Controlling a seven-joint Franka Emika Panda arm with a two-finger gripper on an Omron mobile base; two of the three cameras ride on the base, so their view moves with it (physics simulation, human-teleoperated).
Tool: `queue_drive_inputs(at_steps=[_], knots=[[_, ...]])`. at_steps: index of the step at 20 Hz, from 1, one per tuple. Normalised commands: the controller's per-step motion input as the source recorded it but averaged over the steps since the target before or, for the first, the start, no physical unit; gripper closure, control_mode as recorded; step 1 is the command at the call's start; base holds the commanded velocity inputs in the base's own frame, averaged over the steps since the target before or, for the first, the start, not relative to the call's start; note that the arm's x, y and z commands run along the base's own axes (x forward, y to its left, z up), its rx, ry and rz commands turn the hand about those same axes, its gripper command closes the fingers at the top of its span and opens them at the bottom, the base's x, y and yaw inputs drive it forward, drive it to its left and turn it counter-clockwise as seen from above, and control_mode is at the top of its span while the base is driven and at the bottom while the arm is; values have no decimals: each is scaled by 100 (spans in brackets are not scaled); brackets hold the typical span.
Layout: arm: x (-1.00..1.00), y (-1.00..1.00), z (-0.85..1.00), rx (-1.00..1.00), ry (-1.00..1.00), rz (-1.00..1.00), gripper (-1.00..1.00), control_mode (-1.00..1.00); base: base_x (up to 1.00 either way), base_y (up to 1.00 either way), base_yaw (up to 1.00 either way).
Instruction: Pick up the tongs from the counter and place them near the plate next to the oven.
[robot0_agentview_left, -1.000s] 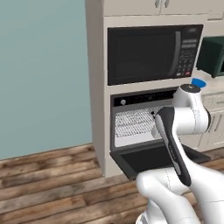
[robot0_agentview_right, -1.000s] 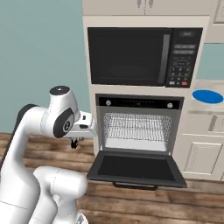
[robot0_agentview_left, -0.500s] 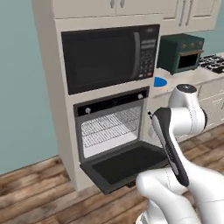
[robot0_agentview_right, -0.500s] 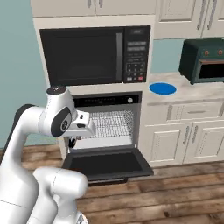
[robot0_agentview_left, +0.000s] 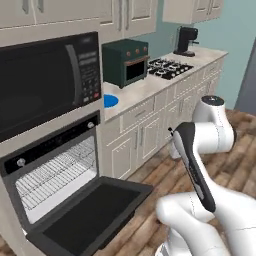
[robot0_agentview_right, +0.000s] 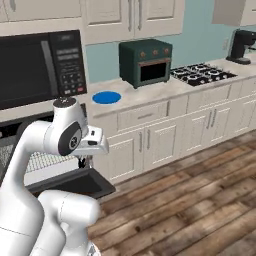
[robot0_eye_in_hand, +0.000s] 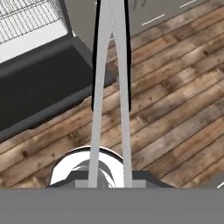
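My gripper is shut on the tongs. Their two long grey arms with dark edges run up the hand view over the wooden floor and the oven's open door. In the right base view the gripper hangs below the white hand, in front of the oven door. The bright blue plate lies on the marbled top just right of the oven, well above and beyond the gripper. The counter with the sink is out of view.
A green toaster oven, a gas hob and a coffee machine stand along the same top, right of the plate. A black microwave sits above the oven. The lowered oven door juts out over the wooden floor.
Both base views have swung to the right: the oven slid left, and the plate, toaster oven and hob came further into view. The arm keeps its pose, still holding the tongs.
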Motion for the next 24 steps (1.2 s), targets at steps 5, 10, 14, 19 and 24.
queue_drive_inputs(at_steps=[5,10,14,19,24], knots=[[0,0,0,0,0,0,100,100,56,-64,-45],[0,0,0,0,0,0,100,100,89,-54,-26],[0,0,0,0,0,0,100,100,100,-46,-6],[0,0,0,0,0,0,100,100,95,-14,13],[0,0,0,0,0,0,100,100,66,0,35]])
